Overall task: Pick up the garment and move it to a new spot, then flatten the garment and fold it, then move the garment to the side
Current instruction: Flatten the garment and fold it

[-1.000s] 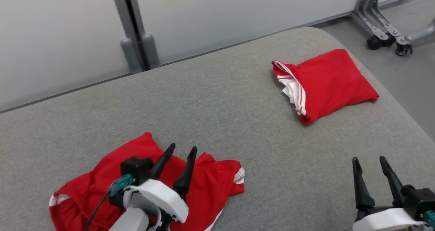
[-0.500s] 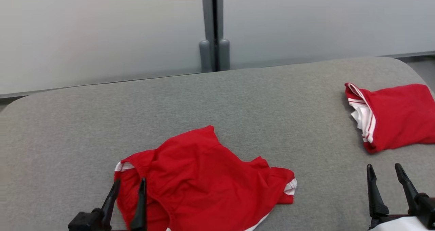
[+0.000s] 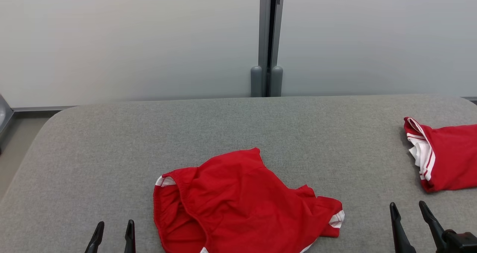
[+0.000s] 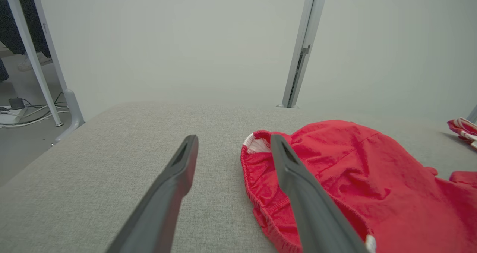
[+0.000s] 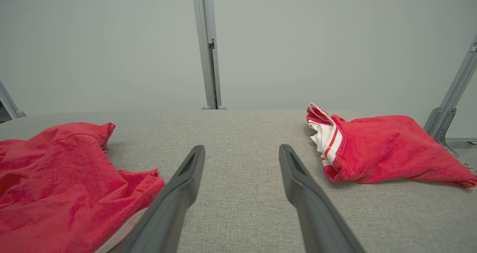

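Grey fabric is seen covering the worktop [image 3: 111, 141]. A crumpled red garment [image 3: 238, 201] is laid near its front middle; a folded red garment [image 3: 447, 160] is placed at the right edge. Left claw [image 3: 115, 223] and right claw [image 3: 407, 204] are held wide open, empty.

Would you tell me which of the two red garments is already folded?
The right-hand garment, a compact bundle with its white-striped edge showing; the middle garment lies rumpled and spread out.
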Controlling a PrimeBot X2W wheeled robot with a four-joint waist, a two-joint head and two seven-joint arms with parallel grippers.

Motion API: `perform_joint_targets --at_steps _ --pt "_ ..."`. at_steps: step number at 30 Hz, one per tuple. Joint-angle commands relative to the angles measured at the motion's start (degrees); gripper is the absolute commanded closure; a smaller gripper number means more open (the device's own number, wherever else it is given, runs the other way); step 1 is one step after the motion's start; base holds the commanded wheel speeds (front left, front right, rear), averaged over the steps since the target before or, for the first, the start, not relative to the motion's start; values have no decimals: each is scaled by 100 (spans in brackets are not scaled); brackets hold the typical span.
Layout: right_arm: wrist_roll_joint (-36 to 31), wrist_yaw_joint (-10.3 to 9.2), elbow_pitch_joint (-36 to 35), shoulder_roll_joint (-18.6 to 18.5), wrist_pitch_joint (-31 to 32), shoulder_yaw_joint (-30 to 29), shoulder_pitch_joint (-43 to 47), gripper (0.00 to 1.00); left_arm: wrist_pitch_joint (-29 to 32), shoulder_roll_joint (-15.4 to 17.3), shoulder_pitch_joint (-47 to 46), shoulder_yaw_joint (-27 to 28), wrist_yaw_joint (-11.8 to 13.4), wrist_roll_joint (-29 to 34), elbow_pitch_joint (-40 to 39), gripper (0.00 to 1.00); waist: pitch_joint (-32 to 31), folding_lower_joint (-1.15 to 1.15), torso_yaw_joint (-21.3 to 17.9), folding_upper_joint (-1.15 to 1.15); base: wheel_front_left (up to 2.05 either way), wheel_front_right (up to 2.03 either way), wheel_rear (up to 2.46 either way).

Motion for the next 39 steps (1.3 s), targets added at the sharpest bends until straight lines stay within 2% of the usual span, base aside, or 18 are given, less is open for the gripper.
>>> perform_joint_targets --at_steps 1,9,16,21,23,25,29,32,36,39 --pt "45 -2 4 -31 1 -1 53 0 -24 -17 15 45 -51 56 -35 0 -6 0 -3 0 0 0 0" --pt "86 -2 36 -32 0 150 70 0 -25 -174 -37 190 -284 285 -50 0 -7 0 -88 0 0 0 0" --pt "116 -2 70 -32 0 205 -11 0 -25 -216 -142 233 -357 375 29 0 39 0 -128 0 0 0 0" --pt "156 -2 135 -57 1 531 -166 0 -25 -214 -183 -54 -404 175 85 0 114 0 -155 0 0 0 0" --pt "265 -2 370 -236 0 903 -218 0 55 -28 -173 -493 -406 -11 181 0 131 0 -157 0 0 0 0" --pt "496 -2 656 -491 1 1441 -373 0 429 271 -236 -980 -397 -268 191 0 164 0 -160 0 0 0 0" --pt "1014 -2 1270 -1057 3 2391 -815 0 1137 732 -289 -1502 -400 -751 -198 0 246 0 -176 0 0 0 0" --pt "1196 -2 1509 -1204 3 2728 -1054 0 1526 922 -214 -1666 -400 -944 -463 0 295 0 -188 0 0 0 0" --pt "1537 -2 1892 -1386 3 3305 -1512 0 2313 1145 -90 -1995 -401 -1537 -920 0 380 0 -176 0 0 0 0" --pt "1863 -2 2158 -1518 2 3946 -1917 0 2788 1311 -115 -2142 -402 -1787 -1240 0 511 0 -137 0 0 0 0"
